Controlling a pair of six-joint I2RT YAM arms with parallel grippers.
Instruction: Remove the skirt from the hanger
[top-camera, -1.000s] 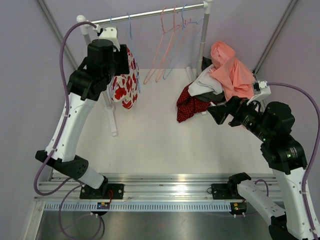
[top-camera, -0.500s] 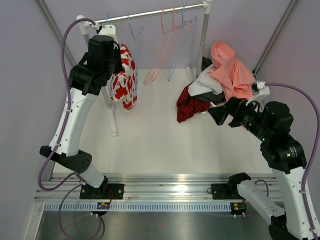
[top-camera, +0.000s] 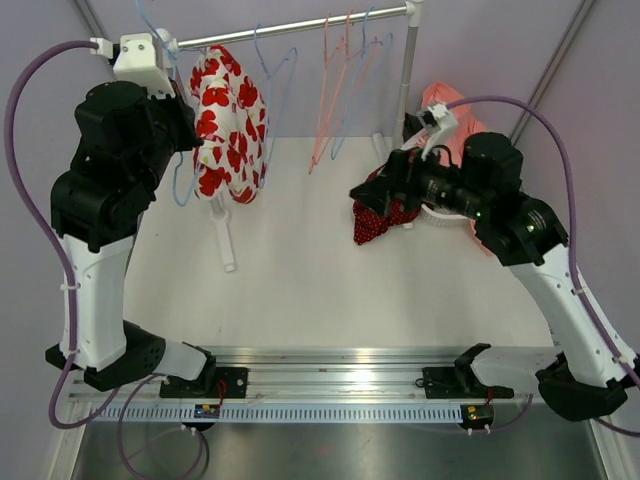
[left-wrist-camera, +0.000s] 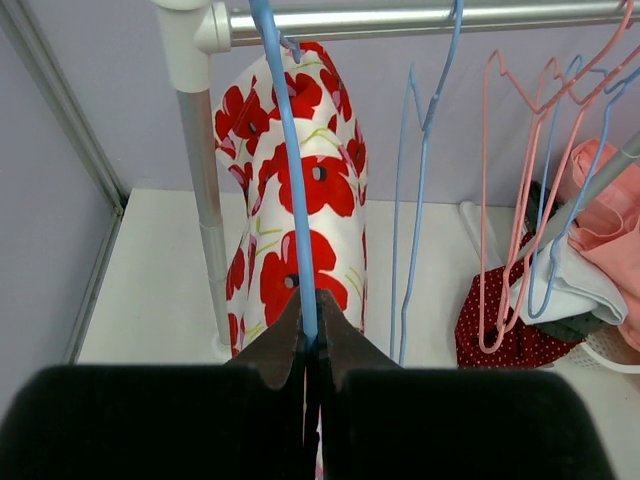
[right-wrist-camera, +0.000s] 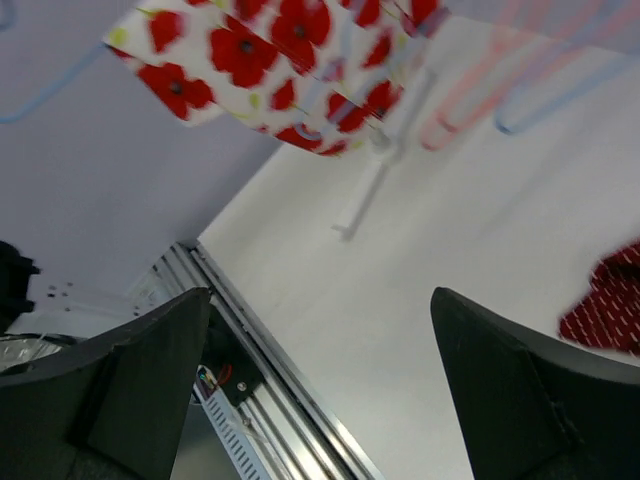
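Both arms moved: left one raised, right one swung left toward skirt (top-camera: 225, 120). Now left gripper (left-wrist-camera: 312, 310) is clamped on hanger (left-wrist-camera: 290, 150), skirt hanging from it at far-left rail (top-camera: 300, 27). Mid-step, holding hanger; right gripper (right-wrist-camera: 320, 300) wide open, empty. Next: right grabs skirt, pulls it off.

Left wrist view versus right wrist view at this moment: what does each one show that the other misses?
Only the left wrist view shows the left tool shut on the blue hanger, the metal rail that the hanger has been lifted off, and a pink garment at the right edge. Only the right wrist view shows the right tool, wide open and holding nothing, and the aluminium track along the table's edge. Both show the poppy-print skirt, the pink hangers and the red dotted garment.
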